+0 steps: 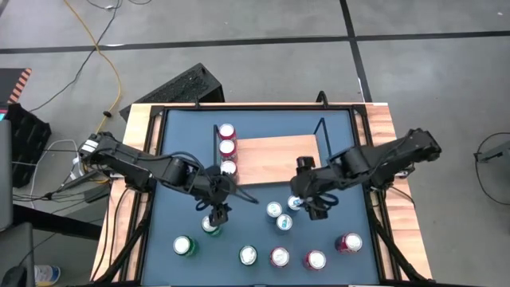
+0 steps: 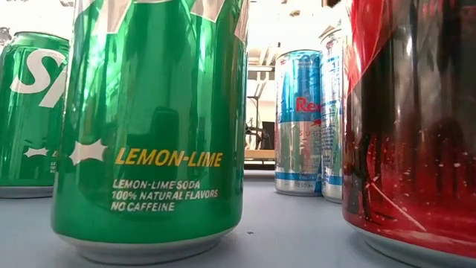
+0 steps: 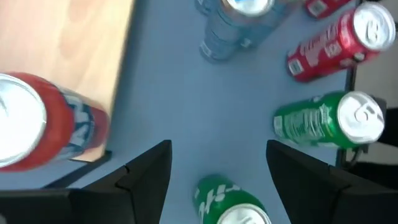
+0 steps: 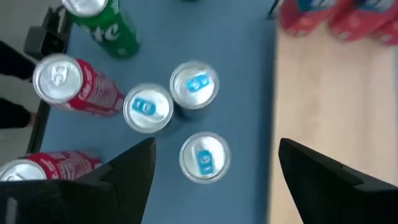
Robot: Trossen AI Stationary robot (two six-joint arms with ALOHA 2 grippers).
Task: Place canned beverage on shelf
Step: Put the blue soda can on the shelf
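Left gripper (image 1: 217,214) hangs over the blue worktop (image 1: 175,159), jaws spread wide and holding nothing, right above a green can (image 1: 211,226) standing between its fingers (image 3: 146,171) in the wrist view. Off toward the worktop's left near corner sits another green can (image 1: 185,245). Look to the shelf (image 1: 275,159) now: the light-wood board lies toward the far edge, mid-worktop, with three red cans (image 1: 228,149) lined up along its left end, the nearest just beside the left gripper. Along the near edge, a green-and-silver can (image 1: 248,255), then two red ones (image 1: 279,257) side by side. Mid-worktop, just off the shelf's near edge, three slim blue-and-silver cans (image 1: 279,215) cluster tight together. Right gripper (image 1: 312,209) hovers at that cluster's right side, jaws wide as well, empty, and its wrist view shows the three blue tabs (image 4: 200,84) below and ahead of its fingers (image 4: 134,165). Last one, a red can (image 1: 348,242) stands alone toward the right near corner. From table height, a big green lemon-lime can (image 2: 149,126) fills the foreground, with a red can (image 2: 413,126) on the right.
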